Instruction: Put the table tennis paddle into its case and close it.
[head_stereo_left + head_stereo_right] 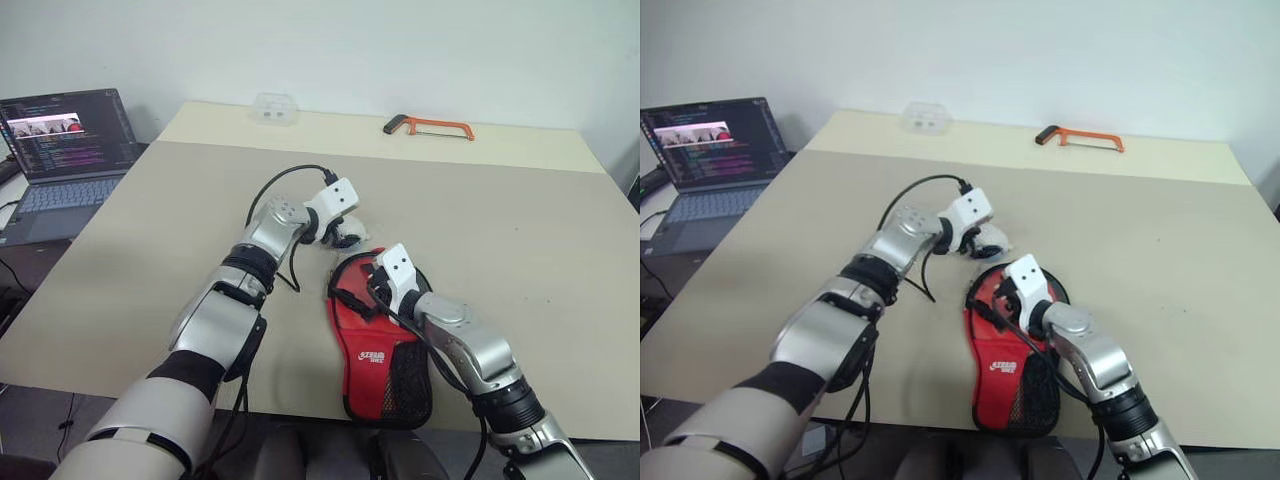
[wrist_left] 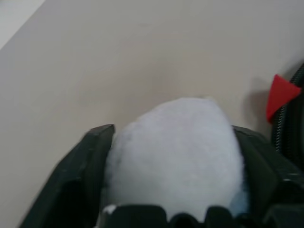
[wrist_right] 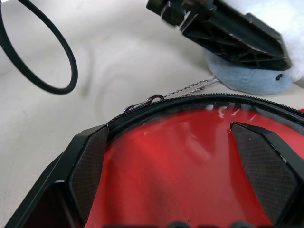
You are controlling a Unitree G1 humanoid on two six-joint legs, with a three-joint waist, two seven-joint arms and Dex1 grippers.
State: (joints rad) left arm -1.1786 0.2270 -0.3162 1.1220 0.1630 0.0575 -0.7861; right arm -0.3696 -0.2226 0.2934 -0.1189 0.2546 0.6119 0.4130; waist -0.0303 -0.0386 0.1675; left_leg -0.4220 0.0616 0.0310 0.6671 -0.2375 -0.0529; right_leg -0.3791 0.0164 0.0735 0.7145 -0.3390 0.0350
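The case (image 1: 372,368) lies flat near the table's front edge, red side up, with its clear window, white logo and black mesh showing. Behind the window (image 3: 190,156) I see red, but I cannot tell whether that is the table tennis paddle. A thin chain (image 3: 185,89) runs from the zip pull to a white and pale blue plush charm (image 3: 251,81) lying just past the case's round end. My left gripper (image 2: 173,130) is closing on that charm (image 2: 175,156). My right gripper (image 3: 171,137) is open, its fingers spread wide just over the window.
An open laptop (image 1: 70,140) stands off the table's left side. An orange hacksaw (image 1: 430,125) and a small clear plastic box (image 1: 275,108) lie at the far edge. A black cable (image 3: 52,71) loops from my left wrist close to the case.
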